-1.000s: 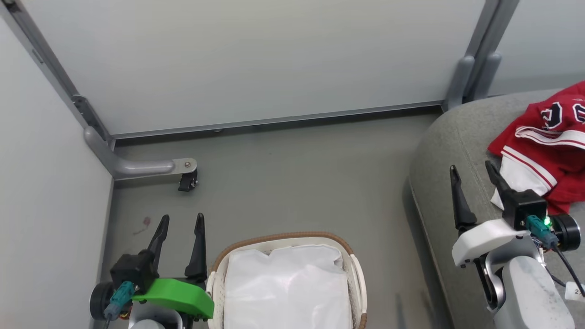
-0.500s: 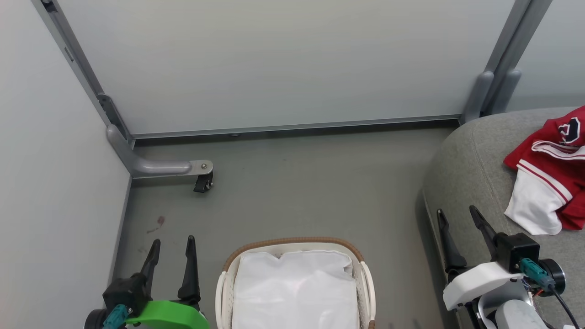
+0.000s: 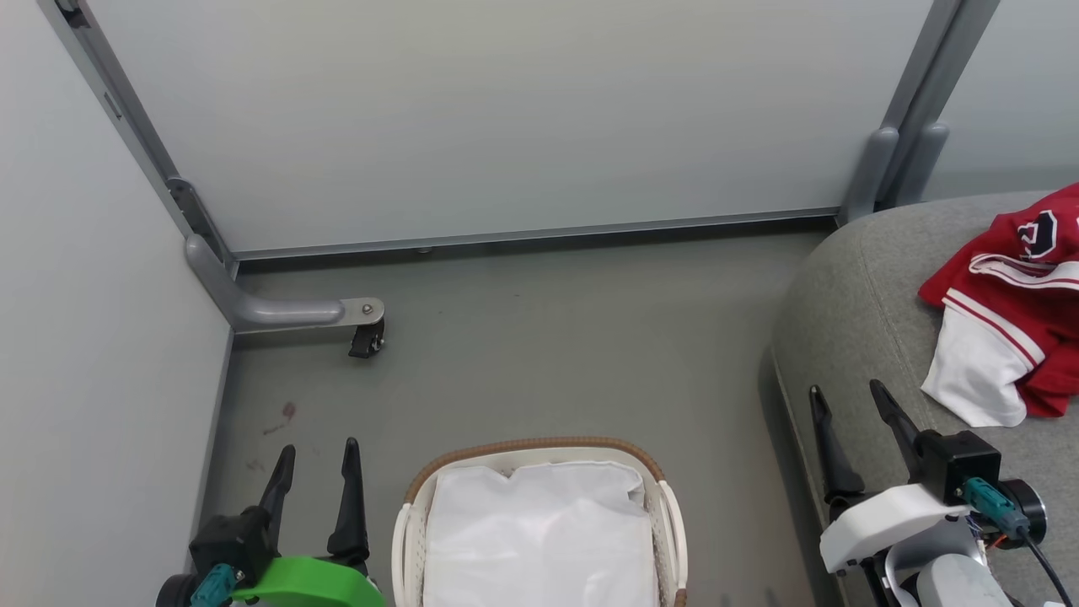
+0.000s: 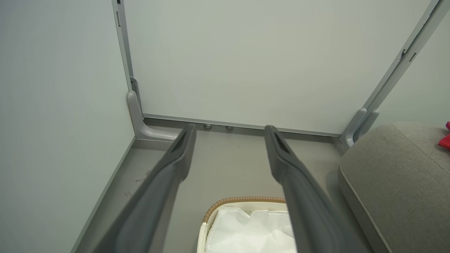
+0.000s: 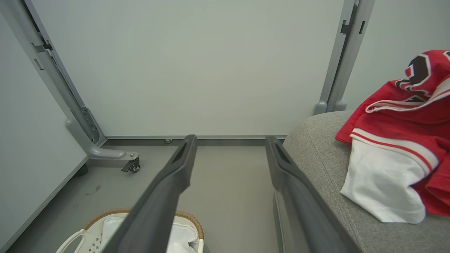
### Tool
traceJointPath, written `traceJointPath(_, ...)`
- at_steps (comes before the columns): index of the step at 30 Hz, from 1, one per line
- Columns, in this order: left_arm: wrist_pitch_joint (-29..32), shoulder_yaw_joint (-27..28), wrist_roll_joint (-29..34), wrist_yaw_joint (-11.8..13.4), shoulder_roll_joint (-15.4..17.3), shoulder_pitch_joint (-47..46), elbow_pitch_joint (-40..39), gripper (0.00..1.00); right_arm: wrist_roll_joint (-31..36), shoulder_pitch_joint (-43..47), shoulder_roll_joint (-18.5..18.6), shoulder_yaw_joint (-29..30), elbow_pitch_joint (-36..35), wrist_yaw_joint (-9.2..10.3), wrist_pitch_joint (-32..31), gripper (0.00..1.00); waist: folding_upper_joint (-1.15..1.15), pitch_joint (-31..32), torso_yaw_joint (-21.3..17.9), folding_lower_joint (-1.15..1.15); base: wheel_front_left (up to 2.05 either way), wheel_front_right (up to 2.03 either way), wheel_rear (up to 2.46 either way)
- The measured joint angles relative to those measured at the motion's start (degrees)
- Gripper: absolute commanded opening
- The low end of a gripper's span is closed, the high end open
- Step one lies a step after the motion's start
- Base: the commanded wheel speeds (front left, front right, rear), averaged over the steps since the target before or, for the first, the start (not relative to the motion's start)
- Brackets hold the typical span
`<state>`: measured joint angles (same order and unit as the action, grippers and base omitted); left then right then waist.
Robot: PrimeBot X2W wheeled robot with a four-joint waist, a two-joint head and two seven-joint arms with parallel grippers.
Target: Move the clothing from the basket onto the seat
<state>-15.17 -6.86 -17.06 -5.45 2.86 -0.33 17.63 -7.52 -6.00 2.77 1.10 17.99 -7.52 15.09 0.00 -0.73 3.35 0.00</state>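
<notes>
The clothing [image 3: 1037, 303], bright red sports fabric with a white panel, red-white striped trim and a black-and-white numeral, lies in a crumpled heap on the seat [image 3: 843, 320], a large grey woven-fabric sofa with a rounded corner, at 3 o'clock in the head view. The white panel lies flat on the cushion at the heap's 7 o'clock side. How many garments make up the heap cannot be told.

The basket [image 3: 539, 443], an oval white perforated plastic laundry basket with a brown woven rim and white handles, stands on the grey floor [image 3: 548, 354] at 6 o'clock, apart from the sofa. A rumpled white liner cloth [image 3: 539, 531] shows inside it.

The left tool [image 3: 319, 448], two long dark fingers on a green-covered wrist, is at 7 o'clock, just beside the basket, pointing to 12 o'clock. It is released: the fingers are spread, with bare floor between them. The right tool [image 3: 845, 389], on a white-covered wrist, is at 4 o'clock over the sofa's front edge, near the white panel but apart from it. It too is released, fingers spread and grasping nothing.

In the right wrist view the heap lies at 3 o'clock and the basket's rim at 7 o'clock. In the left wrist view the basket sits at 6 o'clock between the fingers.

Pale grey partition panels [image 3: 506, 126] stand behind. A small black caster [image 3: 367, 339] on a grey metal foot is at the basket's 11 o'clock.
</notes>
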Motion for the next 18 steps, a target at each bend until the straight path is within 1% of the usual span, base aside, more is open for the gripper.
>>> traceJointPath(3,0.0,0.02,0.09,0.01,0.0,-0.04,0.02,1.0,-0.05,0.0,0.0,0.08,-0.19,0.0,0.0,1.0,0.0,-0.11,0.02,0.0,0.0,0.0,0.0)
traceJointPath(4,-0.01,0.01,0.3,0.13,-0.01,-0.03,0.07,0.0,-0.08,0.02,-0.03,0.11,-0.14,0.0,0.0,0.0,0.0,-0.15,0.04,0.0,0.0,0.0,0.0)
traceJointPath(10,0.05,-0.43,-0.11,0.12,-0.18,0.19,3.04,0.0,-0.21,1.55,-0.65,0.0,2.9,0.0,-0.22,0.0,0.0,-0.16,0.02,0.0,0.0,0.0,0.0)
traceJointPath(18,2.59,1.02,-8.54,-0.03,-0.2,0.26,2.87,0.0,-9.51,1.8,-0.7,0.63,2.87,0.0,-2.87,0.0,0.0,-0.1,-0.22,0.0,0.0,0.0,0.0)
